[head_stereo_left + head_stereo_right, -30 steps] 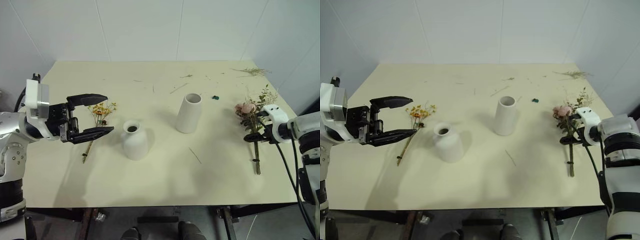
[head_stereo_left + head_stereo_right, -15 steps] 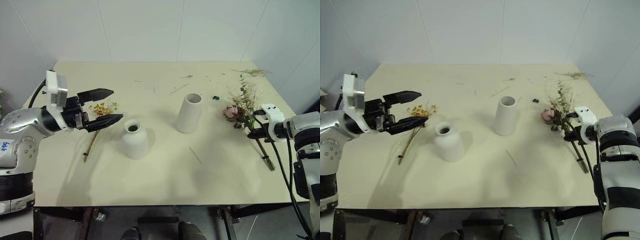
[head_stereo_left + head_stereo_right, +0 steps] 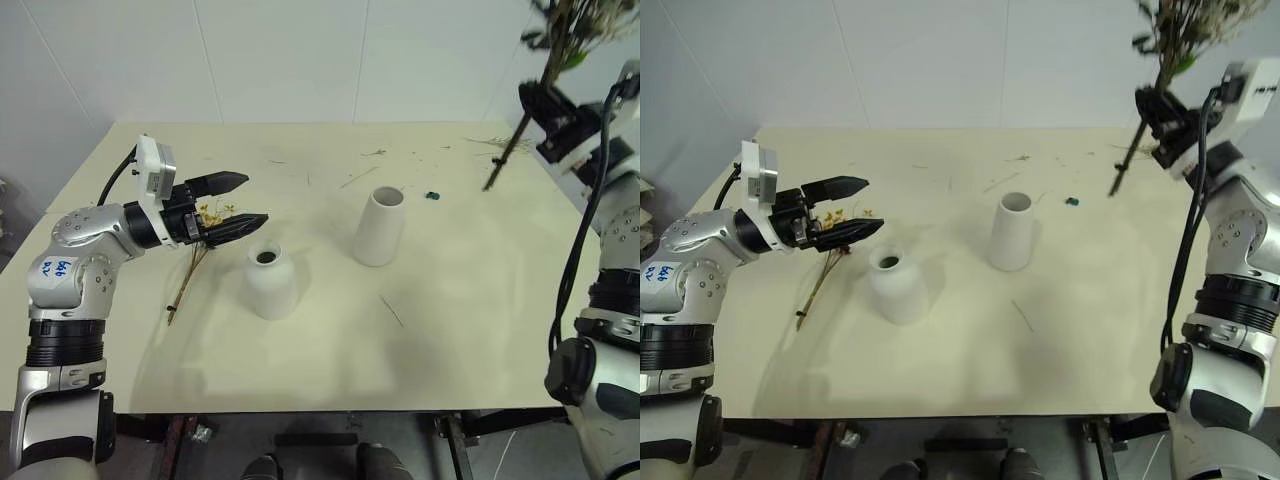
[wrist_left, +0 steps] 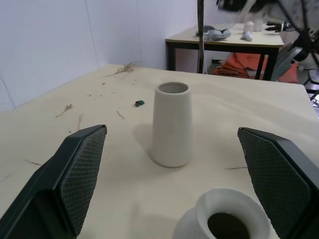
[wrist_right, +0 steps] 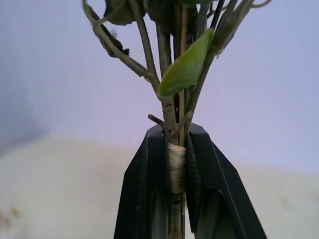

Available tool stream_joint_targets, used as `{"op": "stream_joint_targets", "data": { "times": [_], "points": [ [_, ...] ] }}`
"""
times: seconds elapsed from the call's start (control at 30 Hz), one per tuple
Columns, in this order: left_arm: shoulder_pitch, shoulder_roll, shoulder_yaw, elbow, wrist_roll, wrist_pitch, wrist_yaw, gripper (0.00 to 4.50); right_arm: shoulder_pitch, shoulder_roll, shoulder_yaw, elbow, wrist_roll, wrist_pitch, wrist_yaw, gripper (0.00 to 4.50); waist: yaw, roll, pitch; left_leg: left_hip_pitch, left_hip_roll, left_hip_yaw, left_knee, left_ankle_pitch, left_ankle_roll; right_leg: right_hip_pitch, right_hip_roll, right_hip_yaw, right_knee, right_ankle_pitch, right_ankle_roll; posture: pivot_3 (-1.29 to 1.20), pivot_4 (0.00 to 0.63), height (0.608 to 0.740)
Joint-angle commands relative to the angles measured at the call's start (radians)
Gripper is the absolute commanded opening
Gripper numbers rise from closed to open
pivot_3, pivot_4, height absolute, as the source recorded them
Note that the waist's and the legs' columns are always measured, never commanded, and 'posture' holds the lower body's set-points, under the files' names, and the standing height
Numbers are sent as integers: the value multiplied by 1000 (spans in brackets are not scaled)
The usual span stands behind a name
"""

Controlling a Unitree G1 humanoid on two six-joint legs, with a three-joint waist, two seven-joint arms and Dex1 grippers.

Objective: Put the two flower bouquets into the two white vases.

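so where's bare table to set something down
The near strip of the cream table in front of the rounded white jug vase and tall white cylinder vase is bare. So is the right side. Crowded: left, around the yellow-orange bunch under the open left gripper.

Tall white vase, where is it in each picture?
Left eye view: tall white vase stands mid-table, just right of centre.
Right eye view: same spot.
Left wrist view: upright, framed between the open left tool fingers.
Right wrist view: right tool shut on the larger bouquet.
Shared landmark: short round vase, beside the tall one.
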Motion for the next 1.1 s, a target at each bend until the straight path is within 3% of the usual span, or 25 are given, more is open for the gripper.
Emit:
{"op": "stream_joint_targets", "data": {
  "times": [0.03,0.17,0.4,0.83,1.1],
  "points": [
    [-35,-10,-1,11,15,-29,-13,4500,-50,35,17,-54,46,-22,-32,39,-2,0,0,0,0,0,0,0,0,0,0,0,0,0,0,0,150,740],
    [-38,-26,-3,19,23,-33,-7,4500,-69,104,64,-50,58,-26,-49,39,-5,0,0,1,0,0,0,1,0,0,0,0,5,0,0,0,150,740],
    [-20,-46,9,-3,21,-28,16,4500,-82,196,154,123,-34,-231,-33,39,-4,0,0,1,0,0,0,1,0,-1,0,0,6,0,0,0,150,740],
    [10,-49,40,-39,12,-26,64,4500,-49,235,193,193,-50,-275,-11,39,-5,0,0,1,0,-1,-1,1,0,-1,0,0,6,0,0,0,150,740],
    [19,-48,53,-39,18,-39,75,4500,-128,223,176,238,-41,-339,-9,39,-5,0,0,1,0,-1,-1,2,-1,-1,0,0,7,0,0,0,150,740]
  ]
}}
